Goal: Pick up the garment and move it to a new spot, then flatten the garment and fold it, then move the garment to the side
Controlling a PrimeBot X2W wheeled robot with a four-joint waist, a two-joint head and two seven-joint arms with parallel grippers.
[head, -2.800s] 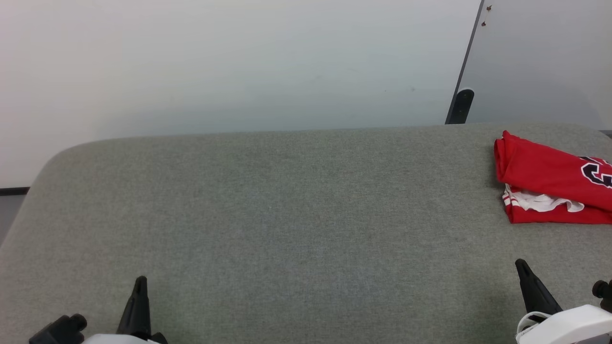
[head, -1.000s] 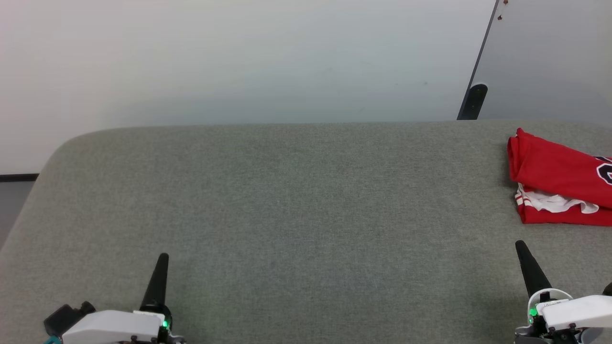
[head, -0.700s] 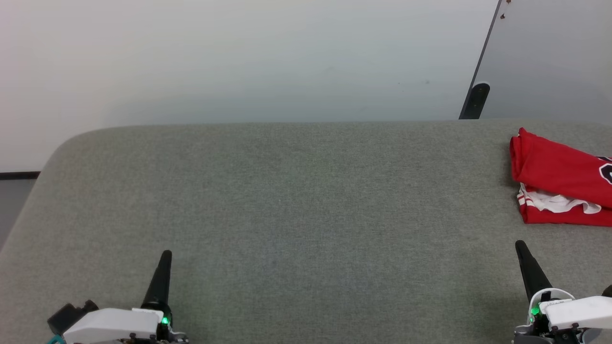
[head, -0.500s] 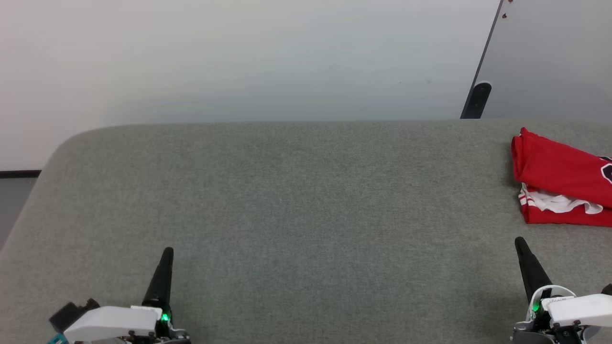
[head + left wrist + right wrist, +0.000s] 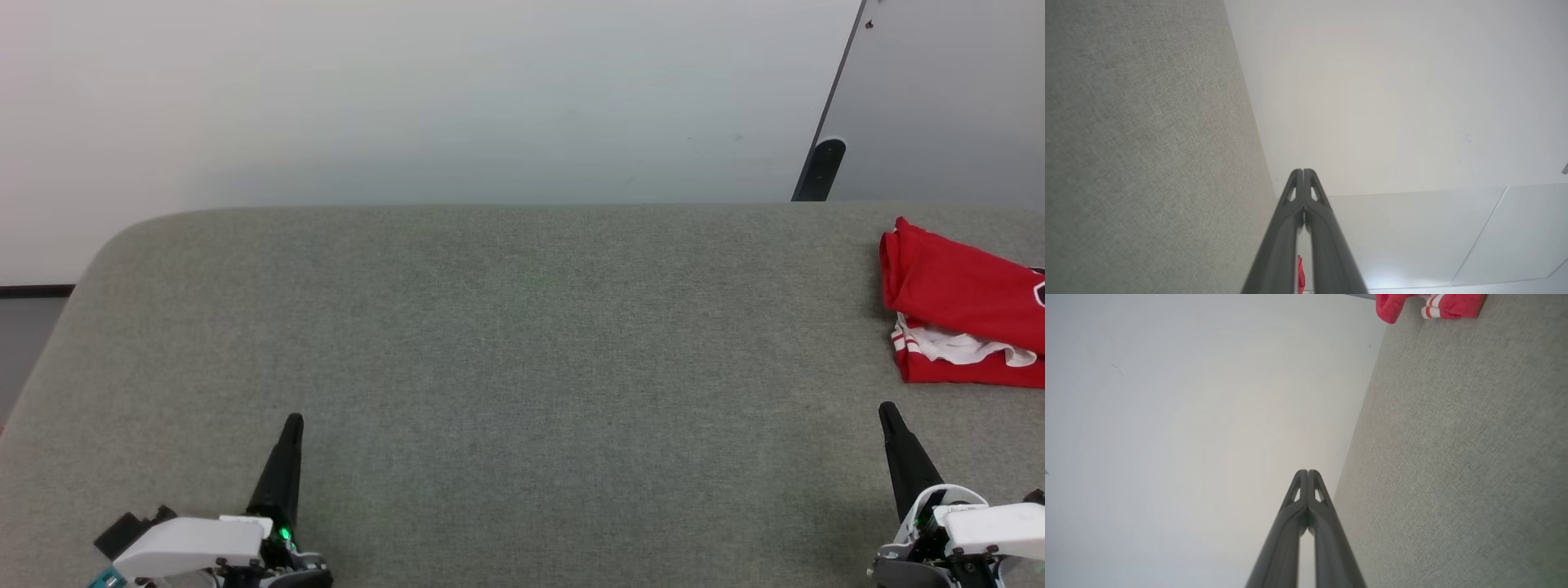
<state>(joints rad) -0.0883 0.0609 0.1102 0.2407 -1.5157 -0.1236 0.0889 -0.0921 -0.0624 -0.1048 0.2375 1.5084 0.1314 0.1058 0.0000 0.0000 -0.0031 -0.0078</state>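
Here's the garment (image 5: 963,302), a folded red bundle out at 3 o'clock in the head view. It lies flat on the grey fabric table (image 5: 522,367) and the frame's right edge cuts it off. A white sleeve with striped trim peeks from its near side.

The left gripper (image 5: 292,420) sits down at 7 o'clock, fingers pressed together tip to tip with nothing between them; its wrist view (image 5: 1303,170) confirms it. The right gripper (image 5: 884,407) is at 4 o'clock, likewise closed and empty, with the tips meeting in its own view (image 5: 1307,471). The garment lies toward 1 o'clock from that right gripper, near but apart. A pale wall (image 5: 408,98) stands behind at 12.
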